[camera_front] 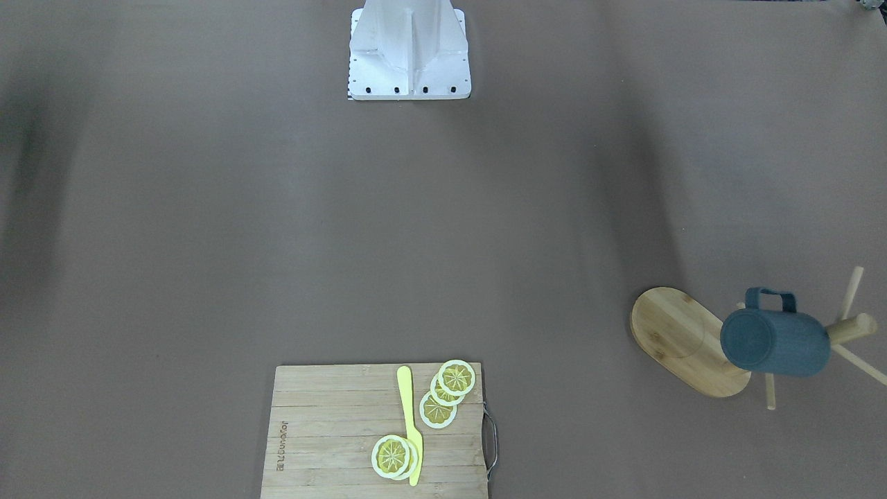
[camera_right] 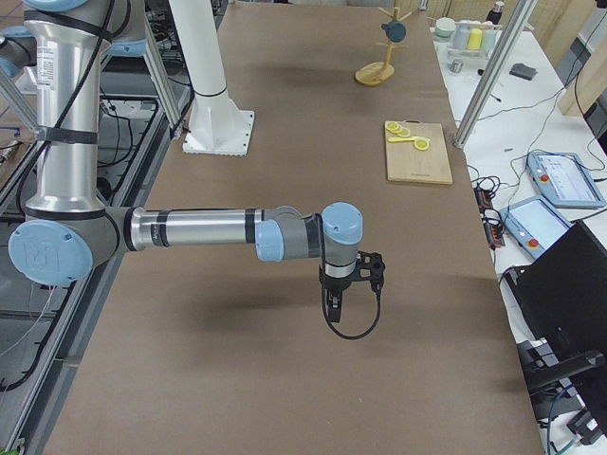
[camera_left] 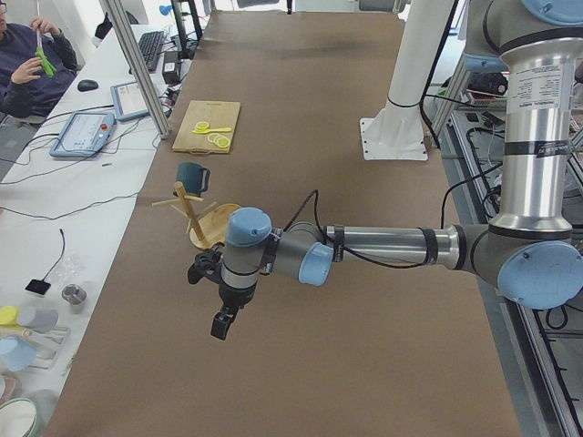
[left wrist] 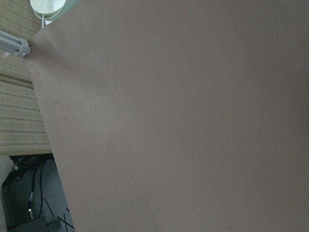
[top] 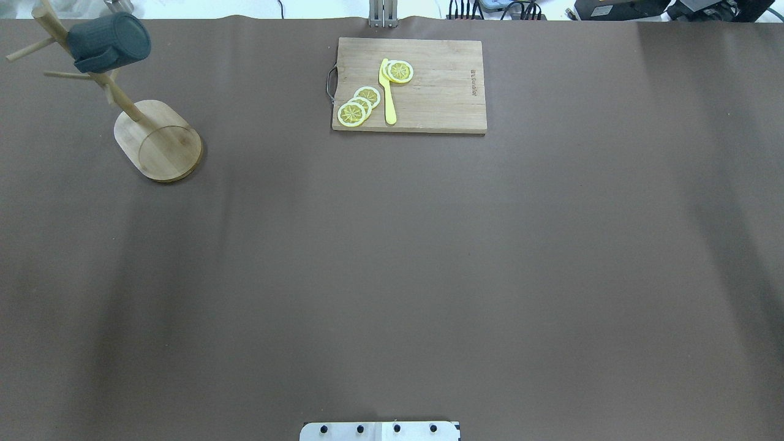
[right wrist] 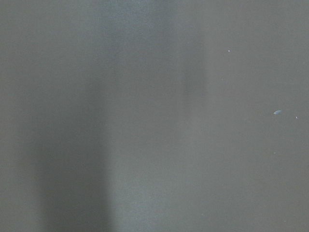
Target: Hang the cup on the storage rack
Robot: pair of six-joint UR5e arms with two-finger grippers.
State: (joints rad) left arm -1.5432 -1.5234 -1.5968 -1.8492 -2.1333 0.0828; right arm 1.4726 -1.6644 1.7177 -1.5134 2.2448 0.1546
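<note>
The dark teal cup [camera_front: 776,342] hangs by its handle on a peg of the bamboo storage rack [camera_front: 682,339], lying sideways above the oval base. In the overhead view the cup [top: 109,41] and rack [top: 160,144] stand at the far left corner. They also show in the left side view, cup [camera_left: 192,176] on rack [camera_left: 202,223], and small in the right side view [camera_right: 395,31]. My left gripper [camera_left: 219,325] hangs over the table short of the rack. My right gripper [camera_right: 334,308] hangs far from it. I cannot tell whether either is open or shut. Both wrist views show brown table cover, the left one also the table's edge.
A bamboo cutting board [top: 441,86] with lemon slices [top: 358,107] and a yellow knife [top: 387,92] lies at the far middle of the table. The white robot base [camera_front: 409,55] stands at the near edge. An operator [camera_left: 27,64] sits beyond the table's far side.
</note>
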